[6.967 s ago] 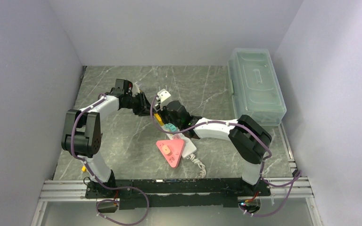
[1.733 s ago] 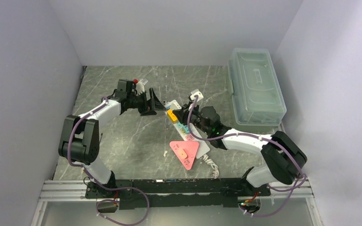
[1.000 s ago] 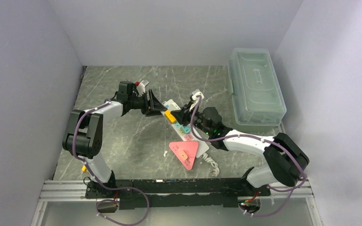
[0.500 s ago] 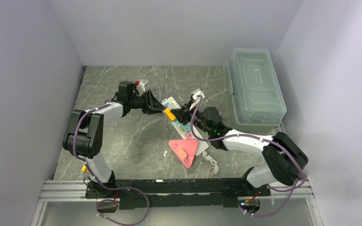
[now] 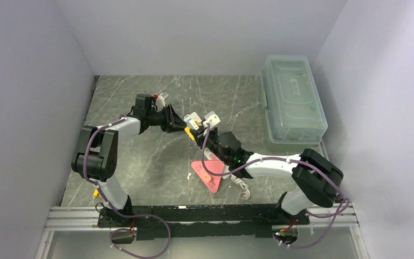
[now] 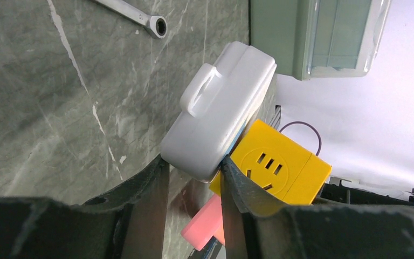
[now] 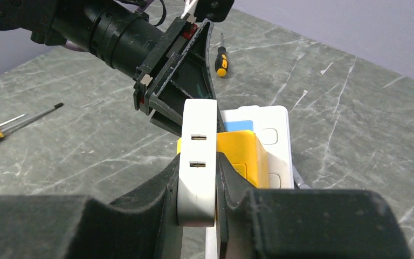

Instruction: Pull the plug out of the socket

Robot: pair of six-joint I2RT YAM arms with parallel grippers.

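Since the last frame my right arm has swung left and nearer, so its forearm now covers most of the socket (image 7: 259, 121), a long glossy white strip at mid-tabletop (image 5: 135, 162) between both arms. My left pincer (image 6: 193, 175) is clamped narrow on the strip's rounded far end. My right pincer (image 7: 197, 181) is squeezed tight on the plug (image 7: 197, 135), a flat white slab with two thin slots, just beside a boxy yellow outlet block (image 6: 272, 167). Grey-green veined stone pattern underneath.
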